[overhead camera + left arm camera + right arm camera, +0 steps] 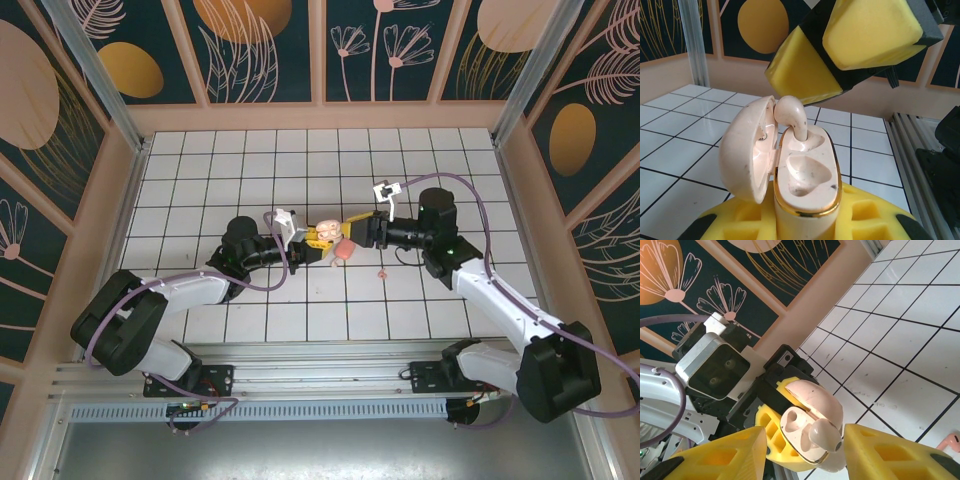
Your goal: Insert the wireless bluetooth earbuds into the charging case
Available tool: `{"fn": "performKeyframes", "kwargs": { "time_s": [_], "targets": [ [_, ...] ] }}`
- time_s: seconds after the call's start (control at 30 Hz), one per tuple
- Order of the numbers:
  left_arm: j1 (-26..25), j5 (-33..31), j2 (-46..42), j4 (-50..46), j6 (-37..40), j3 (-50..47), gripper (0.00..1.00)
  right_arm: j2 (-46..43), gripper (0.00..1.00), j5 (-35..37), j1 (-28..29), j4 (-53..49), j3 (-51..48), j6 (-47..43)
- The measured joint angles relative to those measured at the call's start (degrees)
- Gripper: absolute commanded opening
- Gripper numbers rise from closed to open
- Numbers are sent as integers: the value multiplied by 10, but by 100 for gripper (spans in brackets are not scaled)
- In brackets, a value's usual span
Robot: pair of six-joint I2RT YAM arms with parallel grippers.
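Pinching the charging case [807, 185] by its lower shell: left gripper [805, 225], pads pressed tight on it, lid hinged open, case held off the table [200, 170] mid-scene. Right gripper [807, 450]: jaws spread, poised to either side of the case mouth, gripping nothing. First earbud [792, 117]: stem down in the far socket, head standing proud, judged not fully seated. Near socket [805, 175]: empty. Second earbud [381, 273]: loose on a tile, just right of and nearer than the case. Roughly half done; remaining: pressing home, fetching the second, inserting. Obstruction: right pads crowding the case mouth.
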Motion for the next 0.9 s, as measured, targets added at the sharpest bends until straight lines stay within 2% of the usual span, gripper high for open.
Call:
{"fn": "performKeyframes", "kwargs": {
  "time_s": [0.5, 0.9],
  "targets": [
    [0, 0, -2, 0, 0, 0, 18, 10, 32, -16, 0, 2, 2, 4],
    [0, -7, -3, 7, 0, 0, 18, -3, 28, -16, 0, -5, 2, 4]
  ]
}}
